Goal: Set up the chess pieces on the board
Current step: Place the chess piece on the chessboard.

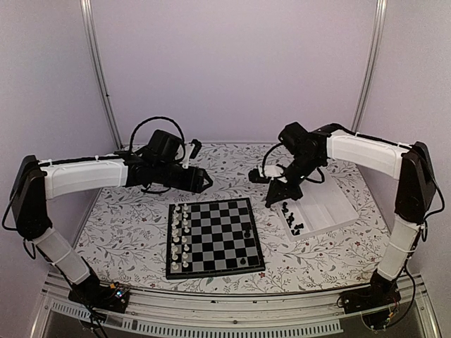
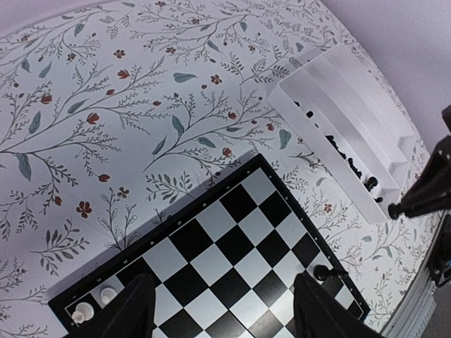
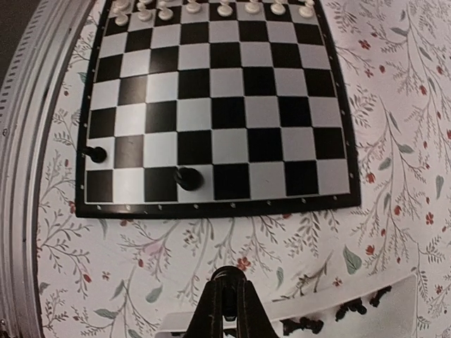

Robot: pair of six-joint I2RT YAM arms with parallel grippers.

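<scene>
The board [image 1: 218,236] lies at the table's middle. Two black chess pieces [image 1: 247,232] stand on its right side; they also show in the right wrist view [image 3: 187,178], with the board [image 3: 232,113] beyond them. Several more black pieces [image 1: 290,215] lie in the white tray [image 1: 331,204]. My right gripper [image 1: 271,201] hangs between tray and board, shut on a round-topped black piece [image 3: 227,278]. My left gripper [image 1: 205,182] is open and empty above the board's far edge; its fingers [image 2: 134,310] straddle bare squares [image 2: 211,264].
White chessmen [image 1: 180,236] fill the board's two left columns. The ridged tray [image 2: 352,113] sits right of the board on the floral tablecloth [image 1: 127,225]. Grey walls enclose the back and sides.
</scene>
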